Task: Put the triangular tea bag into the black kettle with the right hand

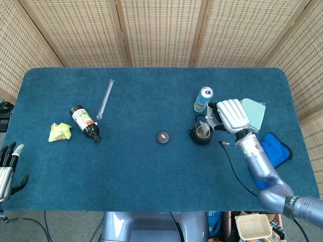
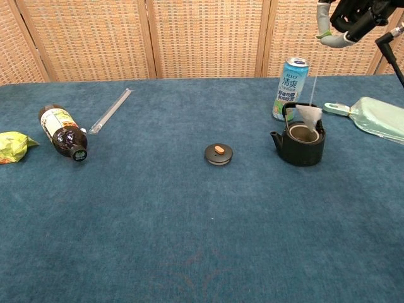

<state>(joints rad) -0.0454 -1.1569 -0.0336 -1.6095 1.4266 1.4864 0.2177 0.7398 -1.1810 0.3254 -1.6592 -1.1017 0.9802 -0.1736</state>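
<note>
A staged robot test room: blue-carpeted table point(image 1: 151, 166) backed by woven rattan screens point(image 2: 208, 38).

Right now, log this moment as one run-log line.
right robot hand: above black kettle, holding string | tea bag: hanging at kettle mouth | lid: off, on table | left robot hand: idle

Blue table point(image 1: 151, 166). Right hand point(image 1: 229, 115) hovers just right of black kettle point(image 1: 202, 134), fingers point(image 1: 214, 112) pointing toward it; grip unclear. Tea bag point(image 1: 204, 125) sits pale at kettle's open mouth. Can point(image 1: 203, 99) stands just behind kettle. Lid point(image 1: 162, 136) lies left of kettle, apart. Pale green dustpan point(image 1: 255, 114) and blue pouch point(image 1: 275, 149) lie by right arm. Brown bottle point(image 1: 85, 122) lies on its side far left, yellow-green wrapper point(image 1: 60, 131) beside it, clear tube point(image 1: 105, 99) behind. Left hand point(image 1: 9, 164) at left edge, fingers apart, empty.
</note>
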